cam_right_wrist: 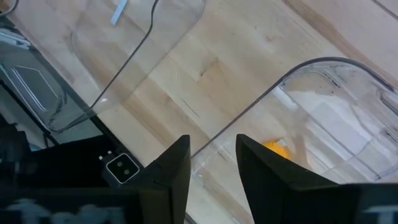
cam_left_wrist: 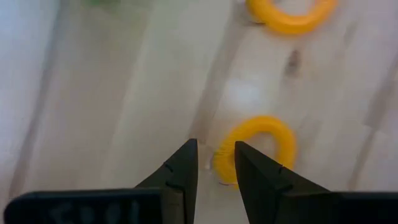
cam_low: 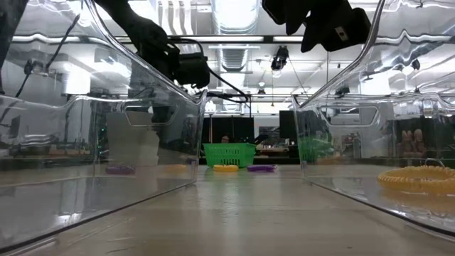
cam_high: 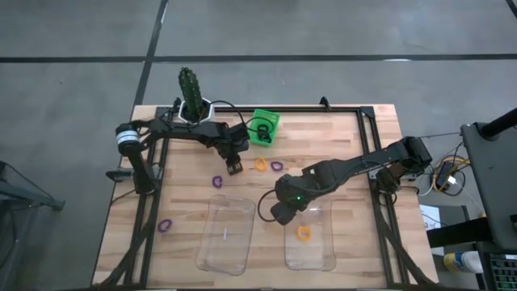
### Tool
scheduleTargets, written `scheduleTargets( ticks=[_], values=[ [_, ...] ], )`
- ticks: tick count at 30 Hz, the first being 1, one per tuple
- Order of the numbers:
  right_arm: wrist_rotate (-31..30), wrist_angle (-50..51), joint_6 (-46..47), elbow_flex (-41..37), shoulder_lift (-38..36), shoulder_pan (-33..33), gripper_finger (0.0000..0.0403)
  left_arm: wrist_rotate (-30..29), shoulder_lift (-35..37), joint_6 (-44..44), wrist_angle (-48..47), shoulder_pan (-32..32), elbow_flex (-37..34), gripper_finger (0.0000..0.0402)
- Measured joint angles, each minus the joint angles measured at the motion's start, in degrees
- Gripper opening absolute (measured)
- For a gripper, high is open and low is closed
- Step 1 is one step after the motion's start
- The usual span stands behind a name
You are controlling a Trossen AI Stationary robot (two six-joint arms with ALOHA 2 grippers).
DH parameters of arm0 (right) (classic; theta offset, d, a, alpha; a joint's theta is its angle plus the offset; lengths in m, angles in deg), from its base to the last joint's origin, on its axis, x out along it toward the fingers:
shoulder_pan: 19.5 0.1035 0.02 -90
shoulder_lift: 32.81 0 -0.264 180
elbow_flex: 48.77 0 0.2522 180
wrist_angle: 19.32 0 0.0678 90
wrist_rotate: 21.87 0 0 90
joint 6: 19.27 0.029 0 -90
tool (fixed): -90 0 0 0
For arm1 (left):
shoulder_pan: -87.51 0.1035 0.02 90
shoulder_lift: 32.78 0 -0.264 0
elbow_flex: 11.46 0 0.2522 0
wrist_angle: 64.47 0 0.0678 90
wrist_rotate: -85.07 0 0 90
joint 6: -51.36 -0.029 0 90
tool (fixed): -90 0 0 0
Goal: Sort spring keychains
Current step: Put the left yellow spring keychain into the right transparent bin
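One orange spring keychain (cam_high: 303,234) lies inside the right clear tray (cam_high: 323,257); the low view shows it as a yellow coil (cam_low: 419,176) on that tray's floor, a detail the overhead picture leaves as a small ring. Out on the wooden table (cam_high: 339,137), another orange keychain (cam_high: 260,165) and a purple one (cam_high: 276,166) lie just beside each other, near the green basket (cam_high: 264,129), which holds a black loop (cam_high: 262,127). Two more purple keychains sit apart: one (cam_high: 217,181) above the left clear tray (cam_high: 226,234), one (cam_high: 165,225) near the table's left edge. Only the left wrist view shows that orange ring close up (cam_left_wrist: 258,146), with a second orange loop (cam_left_wrist: 291,15) farther off; the fingers there stand slightly parted with the ring's near edge just at their tips.

The left gripper (cam_high: 234,166) reaches from the back left, pointing down beside the orange keychain, not clamped on anything. The right gripper (cam_high: 279,213) stretches across from the right edge and hovers between the two trays, at the right tray's corner. Its wrist view shows the fingers (cam_right_wrist: 174,168) a little apart and empty. A cactus-like plant (cam_high: 191,90) stands at the back.
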Motion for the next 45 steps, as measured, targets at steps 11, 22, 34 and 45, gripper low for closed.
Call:
scheduleTargets(
  ticks=[11,22,34,45],
  values=[
    [-0.3,0.0,0.0,0.0,0.0,0.0,0.012,4.4,0.0,-3.7,0.2,0.0,0.0,0.0098],
    [-1.4,-0.2,0.6,0.0,0.0,0.0,0.0116,4.0,-1.4,-7.8,1.1,0.0,-1.0,0.0098],
    [-1.4,-0.4,1.1,0.0,0.0,0.0,0.0111,2.5,-3.8,-8.2,2.0,0.0,-0.9,0.0098],
    [-1.4,-0.5,0.9,0.0,0.0,0.0,0.0096,2.4,-3.9,-10.6,2.1,0.0,-0.9,0.0012]
  ],
)
